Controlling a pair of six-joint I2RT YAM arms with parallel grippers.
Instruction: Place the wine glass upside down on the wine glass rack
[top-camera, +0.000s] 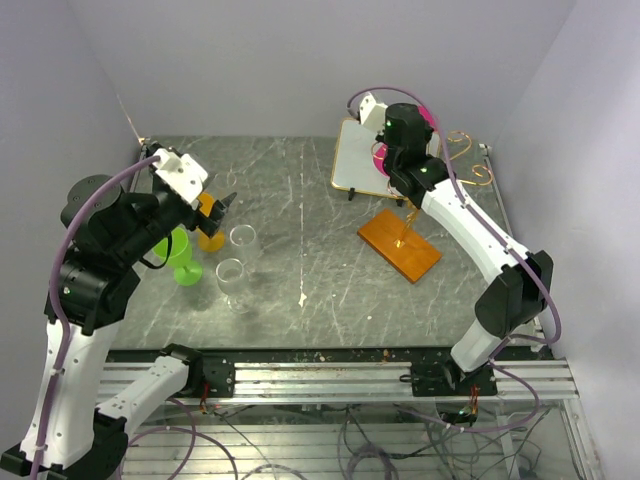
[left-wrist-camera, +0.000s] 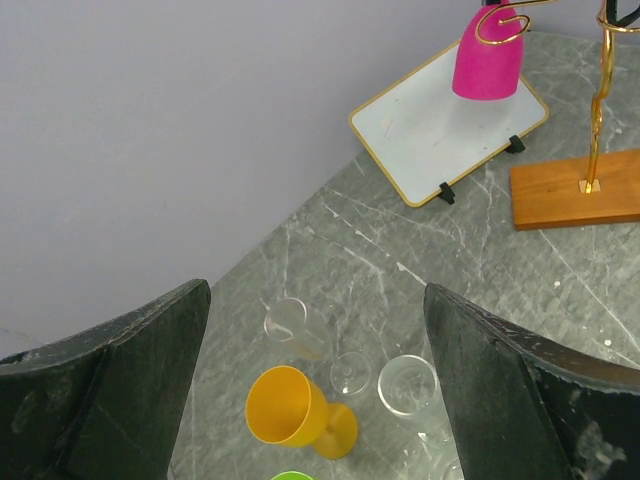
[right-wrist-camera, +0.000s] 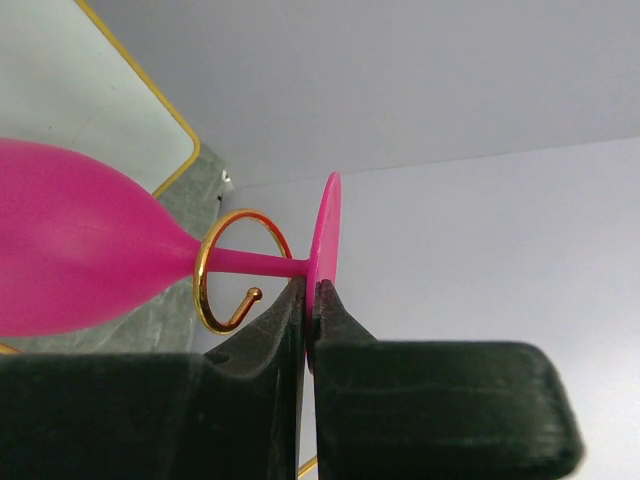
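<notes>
though the right wrist camera sits close, it cuts off most of the pink glass (right-wrist-camera: 80, 250). only part of the bowl, the stem and the edge-on foot show there, and the rim is out of frame. from above, the right arm's own wrist hides its claw and nearly all of that glass. in the left wrist view the glass's foot and the upper scrolls of the rack (left-wrist-camera: 597, 110) run off the top edge.

the right claw (right-wrist-camera: 311, 290) is closed tight, its two tips pinching the lower edge of the thin foot. just beyond the tips, on the bowl side, the stem passes through a gold ring of the rack (right-wrist-camera: 203, 285). whether stem and ring touch cannot be made out. seen from the left wrist, the pink glass (left-wrist-camera: 487, 60) hangs mouth down from a scroll, above the gold-edged panel (left-wrist-camera: 430, 130).

the left claw (left-wrist-camera: 315, 290) stands wide, holding and touching nothing. below it, between its fingers (left-wrist-camera: 140, 370), stand a yellow glass (left-wrist-camera: 290, 405) and clear glasses (left-wrist-camera: 407, 385) on the worktop (left-wrist-camera: 400, 260). a green glass (left-wrist-camera: 293, 476) is a mere sliver at the bottom edge. the rack and panel lie well ahead of this claw.
</notes>
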